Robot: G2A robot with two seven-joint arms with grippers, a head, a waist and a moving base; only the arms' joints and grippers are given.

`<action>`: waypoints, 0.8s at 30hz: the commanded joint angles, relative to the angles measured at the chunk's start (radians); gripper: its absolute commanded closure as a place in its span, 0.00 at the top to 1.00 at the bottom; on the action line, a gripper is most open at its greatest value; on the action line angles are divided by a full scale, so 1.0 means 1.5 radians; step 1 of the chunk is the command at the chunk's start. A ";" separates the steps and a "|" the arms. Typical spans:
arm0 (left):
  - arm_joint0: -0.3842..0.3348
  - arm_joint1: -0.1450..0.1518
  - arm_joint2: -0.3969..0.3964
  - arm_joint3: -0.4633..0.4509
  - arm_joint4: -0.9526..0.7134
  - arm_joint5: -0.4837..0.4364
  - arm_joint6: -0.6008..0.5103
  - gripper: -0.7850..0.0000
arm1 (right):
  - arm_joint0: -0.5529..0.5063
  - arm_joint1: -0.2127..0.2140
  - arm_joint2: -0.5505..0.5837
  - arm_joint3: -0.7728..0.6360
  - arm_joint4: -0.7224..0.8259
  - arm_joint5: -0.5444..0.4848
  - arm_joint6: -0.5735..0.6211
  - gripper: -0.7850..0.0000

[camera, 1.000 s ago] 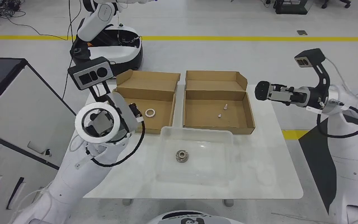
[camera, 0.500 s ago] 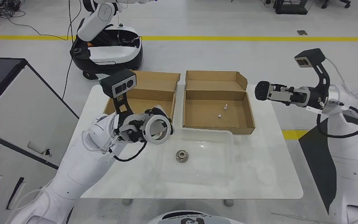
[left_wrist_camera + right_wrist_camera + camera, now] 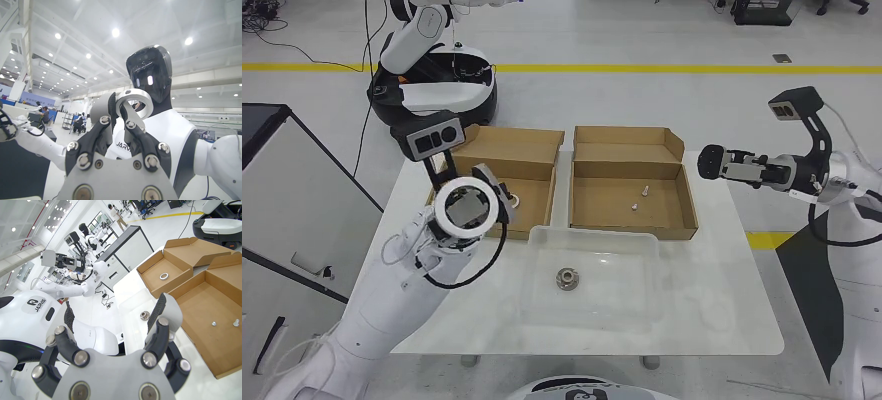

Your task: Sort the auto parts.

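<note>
**Surface.** We record a white rectangular table (image 3: pixel 712 300) on a pale hall floor, with a yellow floor line (image 3: pixel 662 68) running beyond it at 12 o'clock. We read clock directions on the tabletop from above, with 12 o'clock at the far edge.

**Item 1, 9 o'clock.** The left gripper (image 3: pixel 117 110) is raised above the table by the near left corner of the left-hand box and is turned up toward the ceiling. We find it clamped on a silver metal collar ring (image 3: pixel 144 94). One finger passes through the bore, and the other finger's ribbed black pad (image 3: pixel 112 106) presses the outside of the band. The band carries one small threaded hole.

**Item 2, 11 o'clock.** The left-hand brown cardboard box (image 3: pixel 504 146) has its lid flap open. A second silver ring (image 3: pixel 164 276) lies flat on its floor.

**Item 3, 6 o'clock.** The clear plastic bin (image 3: pixel 592 231) sits just beside the near walls of both boxes. Inside it, toward 9 o'clock of its middle, a flanged metal hub (image 3: pixel 566 278) stands with its bore up.

**Item 4, 1 o'clock.** The right-hand brown cardboard box (image 3: pixel 627 146) also has its lid flap open. Near the middle of its floor lie a first small silver fastener (image 3: pixel 644 188) and a second small silver fastener (image 3: pixel 634 207), close together but apart.

**Item 5, 3 o'clock.** The right gripper (image 3: pixel 115 302) is held in the air at the table's right edge, beside the right-hand box. We find its fingers spread wide apart.
</note>
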 commanded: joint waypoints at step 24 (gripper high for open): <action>-0.015 0.022 0.036 0.022 0.057 0.000 0.000 0.00 | 0.000 0.000 0.000 0.000 0.000 0.000 0.000 1.00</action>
